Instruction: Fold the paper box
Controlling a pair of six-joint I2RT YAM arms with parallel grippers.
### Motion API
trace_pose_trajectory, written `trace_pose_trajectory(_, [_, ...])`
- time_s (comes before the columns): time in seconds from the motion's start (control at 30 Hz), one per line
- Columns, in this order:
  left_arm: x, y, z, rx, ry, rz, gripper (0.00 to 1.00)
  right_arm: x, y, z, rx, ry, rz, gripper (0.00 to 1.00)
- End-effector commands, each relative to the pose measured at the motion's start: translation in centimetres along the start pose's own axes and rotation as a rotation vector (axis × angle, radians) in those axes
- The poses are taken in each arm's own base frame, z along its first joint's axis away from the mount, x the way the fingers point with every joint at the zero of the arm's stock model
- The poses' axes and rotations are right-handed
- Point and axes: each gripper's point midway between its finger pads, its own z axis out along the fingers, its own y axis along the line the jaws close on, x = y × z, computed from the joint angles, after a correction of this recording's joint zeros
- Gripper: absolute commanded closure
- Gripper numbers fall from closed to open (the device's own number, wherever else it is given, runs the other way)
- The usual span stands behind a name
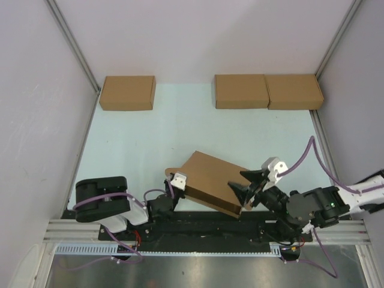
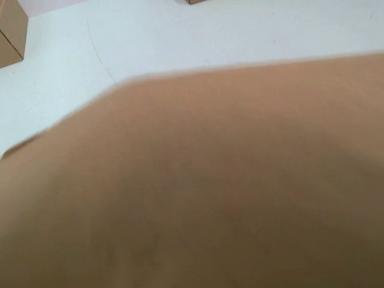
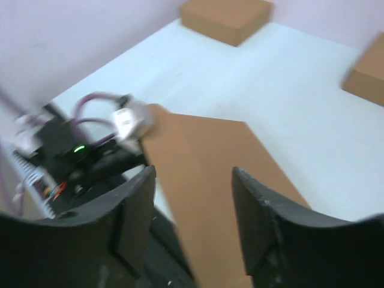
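Paper box: not fully closed brown cardboard paper box (image 1: 210,180) at the 6 o'clock edge of the desk (image 1: 144,138), skewed, its long axis running from 10 to 4 o'clock, between the two arms.
Left gripper: the left gripper (image 1: 178,181) sits at the box's 9 o'clock corner; its wrist camera shows mostly blurred cardboard (image 2: 228,180), so I cannot tell how its jaws stand.
Right gripper: the right gripper (image 1: 237,180) is at the box's 3 o'clock end, jaws wide apart; whether the dark fingers (image 3: 135,204) press the lid is unclear.
Other boxes: three compact cardboard boxes lie flat along the far edge, at 11 o'clock (image 1: 127,92), 12 o'clock (image 1: 241,91) and 1 o'clock (image 1: 294,91), the last two touching.
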Motion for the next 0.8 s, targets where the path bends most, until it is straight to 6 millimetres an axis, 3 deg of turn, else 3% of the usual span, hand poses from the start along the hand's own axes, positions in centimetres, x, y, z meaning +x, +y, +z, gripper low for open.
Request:
trace_pose_trajectory(0.0, [-7.9,0.6,-1.2,0.019,-0.248,-0.3,0.69,0.5,-5.7,0.8,0.194,0.013,0.064,0.47])
trace_pose_trajectory(0.03, [-8.2,0.7,-1.5,0.025,-0.257,-0.3,0.6,1.0,-5.2,1.0,0.158,0.038,0.085,0.48])
trace_pose_trajectory(0.13, [-10.0,1.0,-2.4,0.039,-0.292,-0.308,0.52,2.9,-5.6,2.7,0.17,0.098,0.079,0.48])
trace_pose_trajectory(0.23, [-11.3,0.9,-2.8,0.058,-0.286,-0.312,0.48,4.7,-5.4,4.5,0.173,0.152,0.057,0.44])
trace_pose_trajectory(0.27, [-10.0,0.4,-2.8,0.073,-0.229,-0.264,0.48,5.0,-5.4,4.9,0.173,0.161,0.048,0.43])
trace_pose_trajectory(0.3, [-11.8,0.8,-3.2,0.076,-0.256,-0.327,0.47,5.6,-4.8,5.8,0.151,0.179,0.044,0.42])
trace_pose_trajectory(0.37, [-10.8,0.8,-3.4,0.093,-0.196,-0.277,0.45,6.4,-5.3,6.7,0.166,0.201,0.04,0.41])
trace_pose_trajectory(0.43, [-12.5,1.6,-4.3,0.11,-0.215,-0.368,0.44,7.0,-5.3,7.8,0.156,0.218,0.035,0.4])
trace_pose_trajectory(0.47, [-10.8,1.7,-4.4,0.109,-0.153,-0.337,0.44,7.5,-5.3,8.2,0.155,0.229,0.036,0.4])
trace_pose_trajectory(0.53, [-12.1,2.8,-5.3,0.117,-0.161,-0.407,0.43,8.2,-5.2,8.9,0.145,0.246,0.037,0.4])
trace_pose_trajectory(0.57, [-10.4,3.0,-5.6,0.114,-0.103,-0.38,0.42,8.5,-5.5,9.2,0.148,0.25,0.039,0.4])
trace_pose_trajectory(0.73, [-9.9,5.4,-7.2,0.048,-0.068,-0.477,0.39,10.5,-5.3,9.9,0.115,0.284,0.058,0.43])
trace_pose_trajectory(0.77, [-9.0,6.8,-7.4,-0.028,-0.046,-0.489,0.39,11.2,-5.3,9.9,0.116,0.302,0.058,0.43])
